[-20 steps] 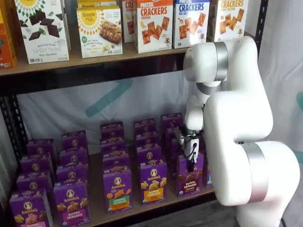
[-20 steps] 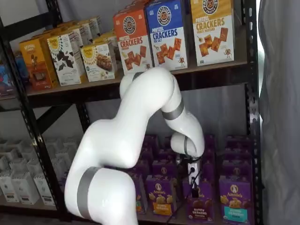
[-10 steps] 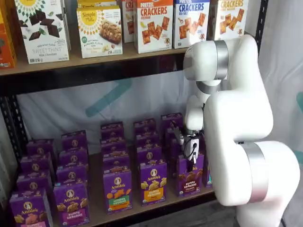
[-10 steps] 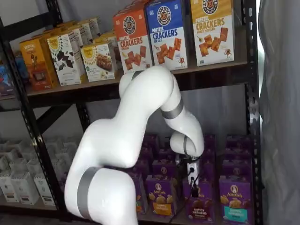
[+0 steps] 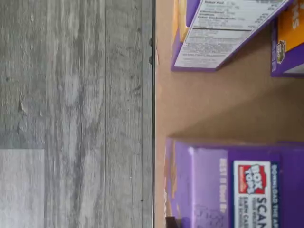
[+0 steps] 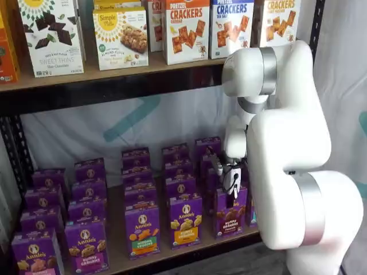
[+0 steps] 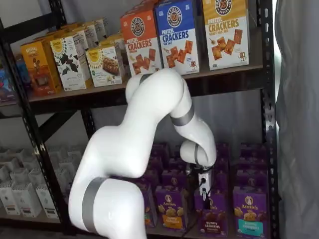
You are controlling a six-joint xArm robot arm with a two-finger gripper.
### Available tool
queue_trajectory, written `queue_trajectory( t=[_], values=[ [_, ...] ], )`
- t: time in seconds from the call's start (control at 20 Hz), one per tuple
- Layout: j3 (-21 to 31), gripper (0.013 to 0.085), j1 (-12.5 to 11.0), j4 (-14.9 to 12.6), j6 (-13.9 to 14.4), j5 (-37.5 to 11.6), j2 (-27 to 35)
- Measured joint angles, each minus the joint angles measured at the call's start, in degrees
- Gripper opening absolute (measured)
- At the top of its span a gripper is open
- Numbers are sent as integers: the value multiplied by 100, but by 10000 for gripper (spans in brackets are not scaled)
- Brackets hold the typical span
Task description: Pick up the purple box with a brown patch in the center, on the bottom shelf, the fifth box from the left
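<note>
while the white arm (image 6: 287,154) fills the right of one shelf view and the left and centre of the other, the bottom shelf (image 6: 117,260) holds rows of purple cartons. the purple box (image 6: 229,213) stands upright in the front row, at six o'clock directly beneath the gripper (image 6: 230,195). fingers sit at its top; whether they clench it cannot be told. neighbouring cartons crowd both sides, so upward is the open way.

The purple box (image 6: 230,213) sits no higher against the row than a second ago, its front still resting on the bottom shelf (image 6: 160,252). The gripper (image 6: 231,195) stays with it; the arm's elbow (image 7: 159,94) barely shifts.
</note>
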Motion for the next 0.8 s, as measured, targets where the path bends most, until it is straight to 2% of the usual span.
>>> queue_trajectory(
  t=[0.1, 0.4, 0.8],
  values=[
    [21, 290, 3, -5, 6, -9, -13],
    [140, 290, 21, 39, -19, -94, -83],
    [669, 290, 82, -159, 219, -159, -460]
  ],
)
